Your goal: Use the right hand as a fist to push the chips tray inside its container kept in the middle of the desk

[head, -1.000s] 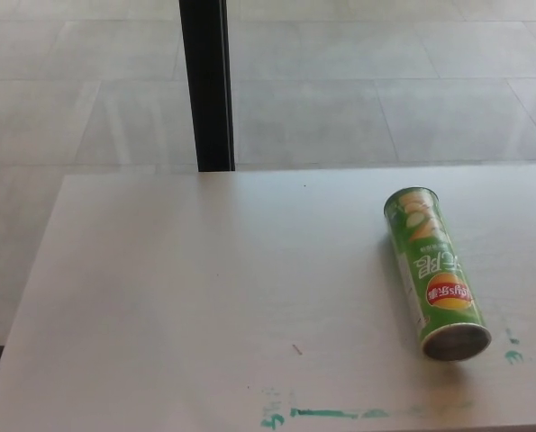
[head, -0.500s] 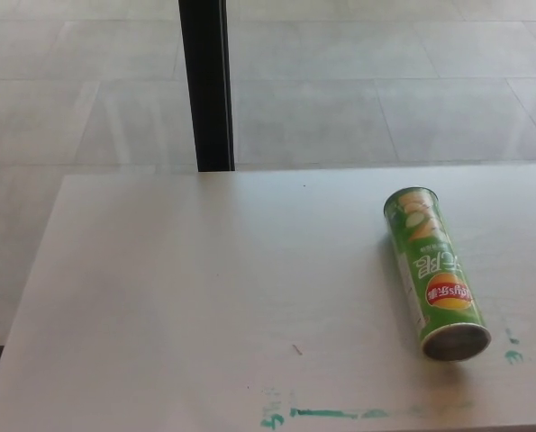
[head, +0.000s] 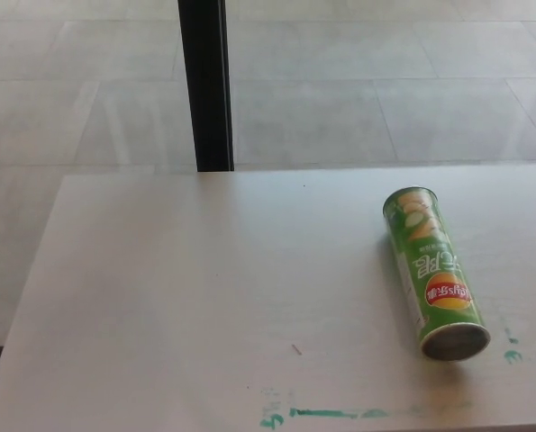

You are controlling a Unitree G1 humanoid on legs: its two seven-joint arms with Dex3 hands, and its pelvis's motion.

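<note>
No change vs last second. Green cardboard chips can (head: 433,273) lying on side, right part of white tabletop (head: 204,288), grey end facing near edge. No tray visible sticking out. Neither hand in frame, state unknown. Push not started.

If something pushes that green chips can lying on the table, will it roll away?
Probably. The green chips can is round and lies on its side on the smooth white table, so a sideways nudge could roll it. A push on its near end would more likely slide it. It looks light.
</note>
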